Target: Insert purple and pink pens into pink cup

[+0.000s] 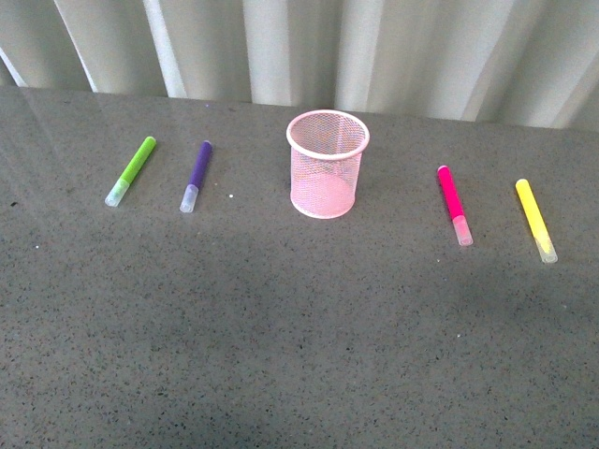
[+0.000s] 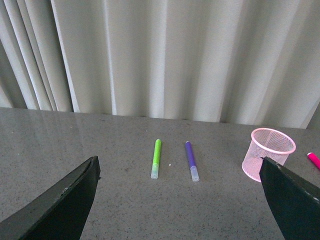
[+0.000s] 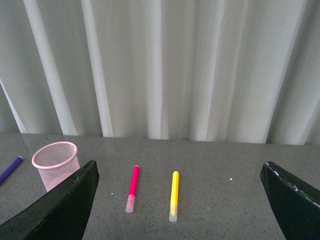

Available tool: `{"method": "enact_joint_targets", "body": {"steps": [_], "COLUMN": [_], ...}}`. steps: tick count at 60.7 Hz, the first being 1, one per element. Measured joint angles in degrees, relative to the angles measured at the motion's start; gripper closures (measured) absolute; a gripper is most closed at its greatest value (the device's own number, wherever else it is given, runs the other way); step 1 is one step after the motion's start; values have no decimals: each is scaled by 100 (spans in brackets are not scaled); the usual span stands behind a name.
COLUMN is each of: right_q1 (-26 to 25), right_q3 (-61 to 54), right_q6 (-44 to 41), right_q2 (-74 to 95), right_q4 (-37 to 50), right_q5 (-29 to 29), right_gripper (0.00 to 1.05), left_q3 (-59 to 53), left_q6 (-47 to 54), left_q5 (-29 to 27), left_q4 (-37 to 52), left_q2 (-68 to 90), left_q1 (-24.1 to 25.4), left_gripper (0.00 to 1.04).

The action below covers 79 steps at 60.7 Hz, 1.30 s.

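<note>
Nearest each wrist camera you have the dark fingers. Left gripper (image 2: 178,161): spread wide, nothing between the jaws. Right gripper (image 3: 180,164): likewise spread and empty. Both hang above the table (image 1: 299,365), touching nothing; neither arm shows in the front view.

Ahead of your left gripper the purple pen (image 1: 197,175) lies flat, pale cap toward the robot. A green marker (image 1: 131,170) lies beside it on the outer side, apart from it.

Pink cup (image 1: 328,164): upright at mid-table, mouth up, apparently empty through the mesh.

Ahead of your right gripper the pink pen (image 1: 454,203) lies flat, cap toward the robot, between the cup and a yellow marker (image 1: 535,218).

Judgement: the layout splits the work, one task pen per arm, each the inner pen of its pair. Both run roughly lengthways away from you, so the jaws can close across a barrel. Neither pen is in the cup yet. Each must be tipped upright to enter the mouth. Risk: taking the neighbouring marker.
</note>
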Motion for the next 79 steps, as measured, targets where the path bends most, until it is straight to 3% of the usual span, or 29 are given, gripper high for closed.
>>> {"method": "enact_joint_targets", "body": {"steps": [79], "right_q1": [0], "right_q3": [0], "right_q6": [0], "right_q2": [0], "right_q4": [0], "right_q5": [0], "right_gripper": [7], "left_q3": [0], "left_q6": [-2], "left_q5": [0], "left_q4": [0], "left_q2": [0], "left_q1": [0], "left_gripper": [7]}}
